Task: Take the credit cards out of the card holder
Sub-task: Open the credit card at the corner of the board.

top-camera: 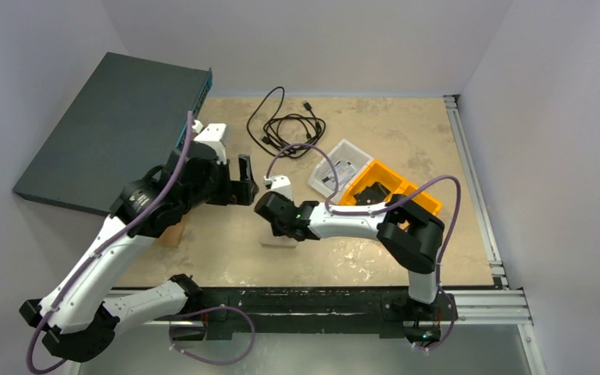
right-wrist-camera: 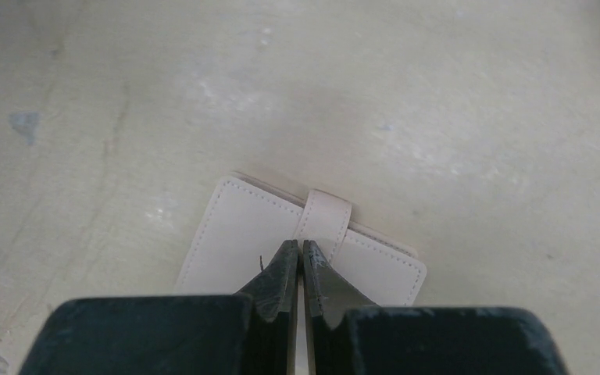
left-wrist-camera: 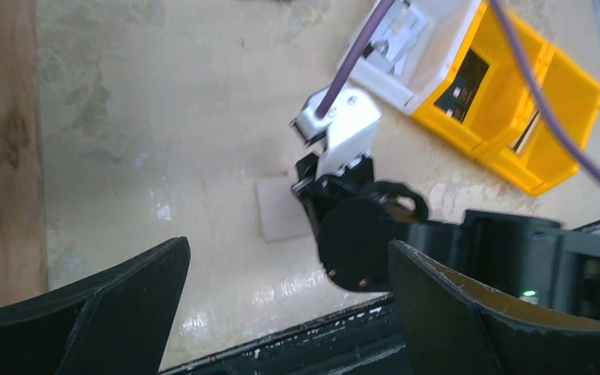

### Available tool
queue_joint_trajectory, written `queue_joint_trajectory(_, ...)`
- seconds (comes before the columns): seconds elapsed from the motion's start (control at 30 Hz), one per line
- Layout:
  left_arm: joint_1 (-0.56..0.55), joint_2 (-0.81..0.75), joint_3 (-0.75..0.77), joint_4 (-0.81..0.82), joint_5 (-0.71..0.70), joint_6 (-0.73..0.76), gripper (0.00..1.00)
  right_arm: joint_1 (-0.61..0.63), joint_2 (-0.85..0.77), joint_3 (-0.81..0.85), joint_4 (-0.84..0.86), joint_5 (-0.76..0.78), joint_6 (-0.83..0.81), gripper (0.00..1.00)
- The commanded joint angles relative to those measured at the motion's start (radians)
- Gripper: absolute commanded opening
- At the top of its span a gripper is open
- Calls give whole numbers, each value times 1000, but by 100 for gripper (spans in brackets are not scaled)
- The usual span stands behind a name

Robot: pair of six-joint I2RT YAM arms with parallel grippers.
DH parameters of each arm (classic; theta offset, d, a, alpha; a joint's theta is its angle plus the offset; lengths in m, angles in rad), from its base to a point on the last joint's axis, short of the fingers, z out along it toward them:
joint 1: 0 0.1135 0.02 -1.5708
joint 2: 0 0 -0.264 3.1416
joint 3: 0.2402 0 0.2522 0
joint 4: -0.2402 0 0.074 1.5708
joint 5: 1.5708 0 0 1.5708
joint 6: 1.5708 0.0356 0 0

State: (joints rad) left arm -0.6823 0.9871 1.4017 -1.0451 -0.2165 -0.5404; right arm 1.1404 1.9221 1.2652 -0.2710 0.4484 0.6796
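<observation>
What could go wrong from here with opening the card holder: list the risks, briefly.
1. The right gripper is shut right at the edge of the closure tab; it may hold little or nothing and slip off on pulling.
2. The card holder lies closed and loose on the table, with the open left gripper apart from it, so a pull might drag the whole holder.
</observation>
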Motion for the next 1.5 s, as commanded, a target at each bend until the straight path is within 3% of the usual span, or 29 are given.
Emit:
queue_joint_trajectory(0.0, -9, 10, -100, 70, 87, -65, 98, -38, -97, -106, -41, -68, 111, 0)
queue_joint_trajectory(0.27, -23, 16, -325, 201, 169, -148, 89, -116, -214, -250, 13, -158, 208, 0)
queue_joint_trajectory(0.4, -24, 35, -410, 274, 207, -180, 78, -160, -254, -314, 74, -265, 259, 0)
queue_joint_trajectory(0.53, -25, 66, -473, 348, 245, -200, 59, -193, -315, -377, 141, -364, 321, 0)
queue_joint_trajectory(0.67, -26, 99, -516, 391, 262, -211, 46, -206, -390, -415, 156, -391, 372, 0)
queue_joint_trajectory(0.77, -25, 111, -547, 414, 262, -211, 41, -209, -457, -426, 147, -378, 390, 0)
queue_joint_trajectory(1.17, -21, 145, -543, 384, 188, -133, 38, -148, -618, -404, 45, -291, 408, 0)
queue_joint_trajectory(1.47, -18, 147, -546, 379, 179, -118, 37, -92, -597, -306, -35, -204, 388, 0)
